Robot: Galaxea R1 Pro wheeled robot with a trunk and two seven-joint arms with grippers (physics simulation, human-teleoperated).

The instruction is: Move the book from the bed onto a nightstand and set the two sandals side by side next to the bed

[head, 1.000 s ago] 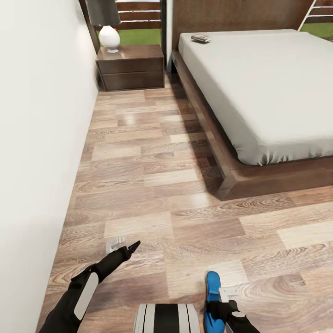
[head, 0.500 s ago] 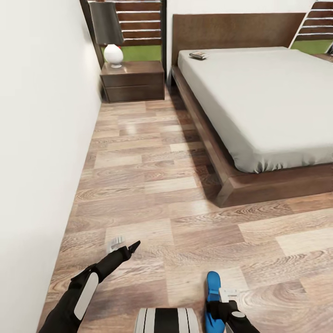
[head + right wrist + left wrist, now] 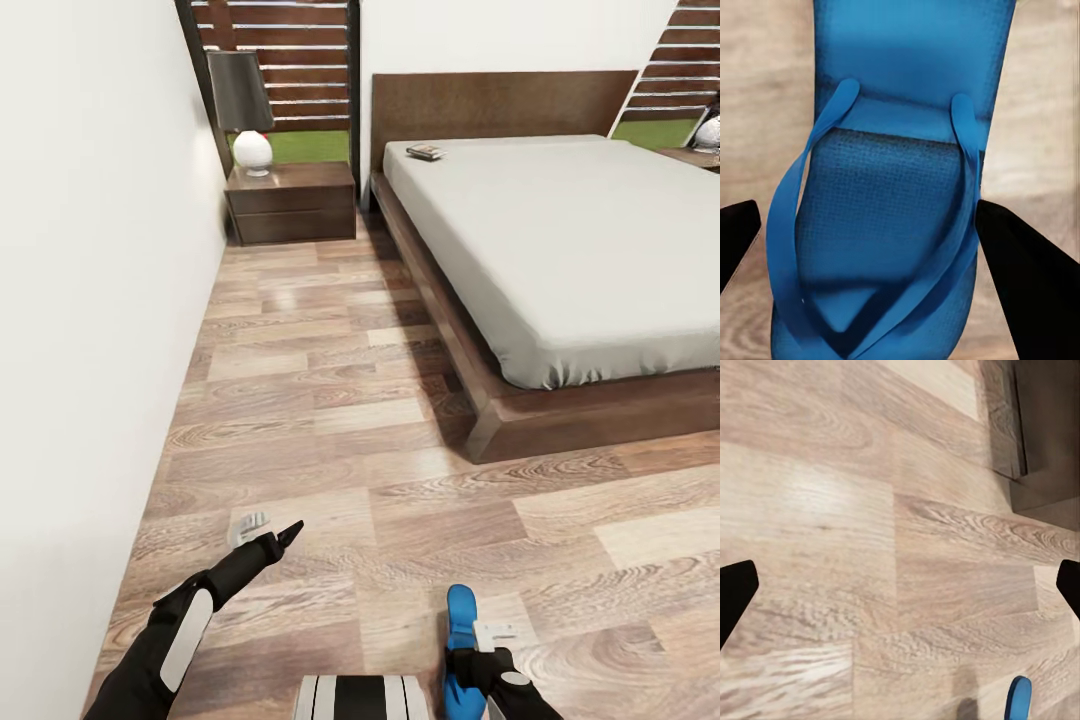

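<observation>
The sandal (image 3: 889, 195) lies between the right gripper's (image 3: 870, 247) spread fingers, its long axis running away from the robot toward the bed (image 3: 560, 250); contact is unclear. The left gripper (image 3: 900, 592) hangs wide open over the floor (image 3: 330, 400).

Bright, even render; soft shadows; slight blur

The bed (image 3: 560, 240) runs off the frame's right edge. The book (image 3: 425, 152) near the headboard is too small to read. The right gripper (image 3: 478, 668) hides much of the sandal (image 3: 459, 625) — bottom edge crops both.
</observation>
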